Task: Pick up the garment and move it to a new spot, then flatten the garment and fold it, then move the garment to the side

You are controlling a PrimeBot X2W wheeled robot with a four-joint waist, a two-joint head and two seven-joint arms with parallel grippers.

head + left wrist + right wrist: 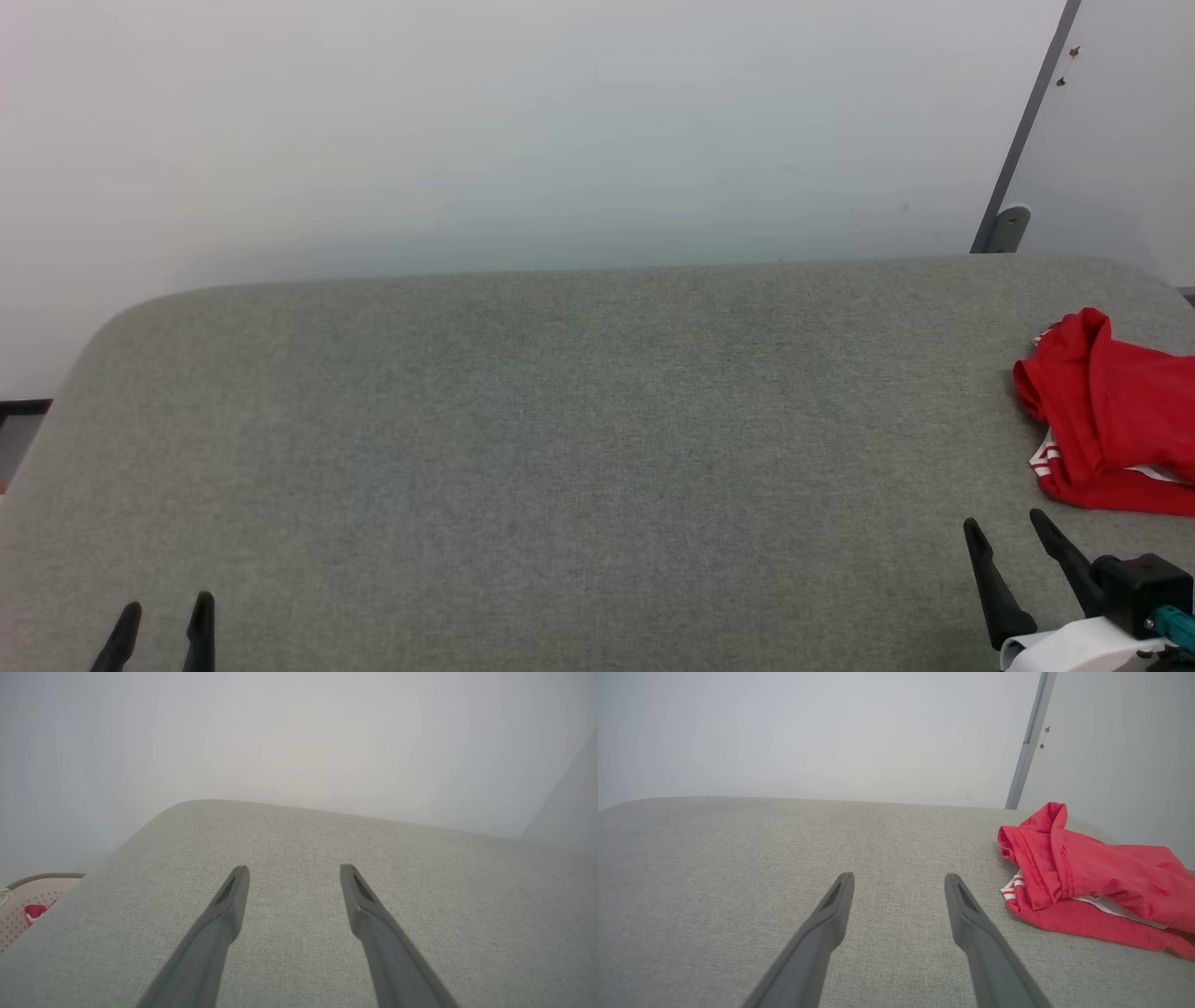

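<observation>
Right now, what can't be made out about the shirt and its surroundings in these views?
Garment: crumpled, its own folds hide any lettering; the head view's right edge cuts it off.
Pink basket: left wrist view, cut by the left edge and the table corner; red item inside too small to identify.
Left gripper: head view, bottom edge cuts all but the fingertips.

You have no text, number or label to read here. The crumpled red garment [1092, 872] shows you only plain cloth and a bit of striped trim [1011, 889]. Whatever its folds cover is hidden, so you cannot tell more.
</observation>
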